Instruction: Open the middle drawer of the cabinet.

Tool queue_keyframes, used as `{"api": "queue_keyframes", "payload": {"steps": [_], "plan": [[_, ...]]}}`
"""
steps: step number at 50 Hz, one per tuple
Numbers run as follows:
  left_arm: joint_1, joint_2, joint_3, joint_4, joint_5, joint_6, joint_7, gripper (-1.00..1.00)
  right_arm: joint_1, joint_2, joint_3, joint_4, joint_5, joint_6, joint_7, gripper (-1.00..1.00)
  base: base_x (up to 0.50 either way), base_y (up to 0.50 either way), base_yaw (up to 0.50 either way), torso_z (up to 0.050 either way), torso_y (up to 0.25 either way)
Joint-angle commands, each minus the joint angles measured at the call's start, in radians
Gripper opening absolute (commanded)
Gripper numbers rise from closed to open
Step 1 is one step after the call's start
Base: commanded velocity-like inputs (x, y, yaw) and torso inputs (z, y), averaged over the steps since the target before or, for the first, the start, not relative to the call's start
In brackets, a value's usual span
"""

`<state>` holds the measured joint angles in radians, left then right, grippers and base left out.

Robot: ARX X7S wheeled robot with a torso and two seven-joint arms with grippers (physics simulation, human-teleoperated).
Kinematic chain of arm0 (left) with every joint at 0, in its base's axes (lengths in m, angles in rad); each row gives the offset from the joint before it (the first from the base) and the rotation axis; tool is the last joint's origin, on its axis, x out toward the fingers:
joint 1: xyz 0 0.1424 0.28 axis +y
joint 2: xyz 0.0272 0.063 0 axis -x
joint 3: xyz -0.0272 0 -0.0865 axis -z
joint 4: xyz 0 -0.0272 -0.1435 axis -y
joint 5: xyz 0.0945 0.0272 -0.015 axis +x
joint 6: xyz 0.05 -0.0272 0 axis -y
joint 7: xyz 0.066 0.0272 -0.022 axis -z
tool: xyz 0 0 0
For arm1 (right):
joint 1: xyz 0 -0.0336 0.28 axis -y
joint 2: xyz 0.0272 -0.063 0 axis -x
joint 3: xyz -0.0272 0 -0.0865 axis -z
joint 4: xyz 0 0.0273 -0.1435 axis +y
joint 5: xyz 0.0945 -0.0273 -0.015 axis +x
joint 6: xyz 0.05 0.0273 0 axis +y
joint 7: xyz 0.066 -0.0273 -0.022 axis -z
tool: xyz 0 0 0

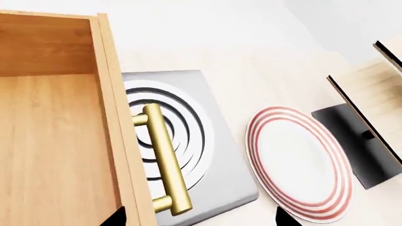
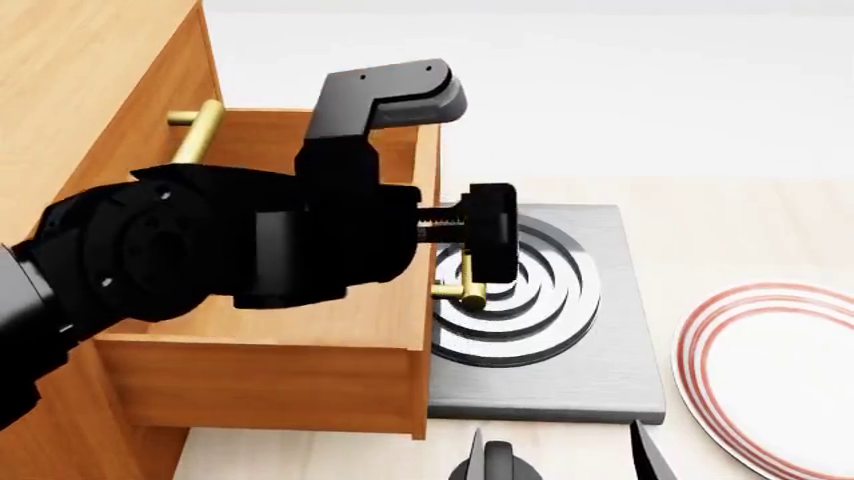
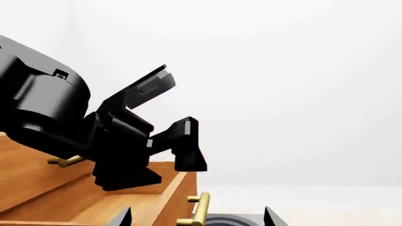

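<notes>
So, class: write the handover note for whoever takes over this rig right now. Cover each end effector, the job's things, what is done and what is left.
Left end effector: open, fingers wide of the handle, not gripping it.
Right end effector: open, empty, low in front of the drawer.
Middle drawer: pulled well out of the cabinet, inside empty, handle over the hob.
Done: the drawer looks open.
Left: probably only lifting the left arm clear; pull further if full travel is wanted.
</notes>
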<state>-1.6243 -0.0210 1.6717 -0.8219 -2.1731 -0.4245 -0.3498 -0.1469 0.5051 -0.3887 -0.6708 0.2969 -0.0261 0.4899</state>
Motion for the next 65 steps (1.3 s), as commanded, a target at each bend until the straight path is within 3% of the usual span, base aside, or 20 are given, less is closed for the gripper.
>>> {"api": "queue_keyframes", "payload": {"steps": [1, 13, 29, 54, 65], "plan": [[-0.001, 0.021, -0.068, -0.052, 0.053, 0.109, -0.028, 1.00, 0.001, 0.001, -0.002, 0.001, 0.000, 0.000, 0.002, 1.00, 0.00, 0.00, 0.00, 0.000, 0.000], [0.010, 0.021, -0.071, -0.045, 0.148, 0.145, -0.027, 1.00, -0.002, 0.002, -0.006, 0.004, -0.004, -0.007, 0.003, 1.00, 0.00, 0.00, 0.00, 0.000, 0.000], [0.014, 0.021, -0.096, -0.007, 0.581, 0.377, -0.016, 1.00, 0.000, 0.003, -0.010, 0.008, -0.004, -0.011, 0.004, 1.00, 0.00, 0.00, 0.00, 0.000, 0.000], [0.041, 0.021, -0.110, 0.031, 0.781, 0.563, 0.017, 1.00, 0.001, 0.011, -0.009, 0.002, 0.002, -0.013, 0.009, 1.00, 0.00, 0.00, 0.00, 0.000, 0.000], [0.022, -0.132, -0.062, 0.331, 0.855, 0.568, -0.118, 1.00, 0.005, 0.010, -0.015, 0.006, -0.003, -0.010, 0.010, 1.00, 0.00, 0.00, 0.00, 0.000, 0.000]]}}
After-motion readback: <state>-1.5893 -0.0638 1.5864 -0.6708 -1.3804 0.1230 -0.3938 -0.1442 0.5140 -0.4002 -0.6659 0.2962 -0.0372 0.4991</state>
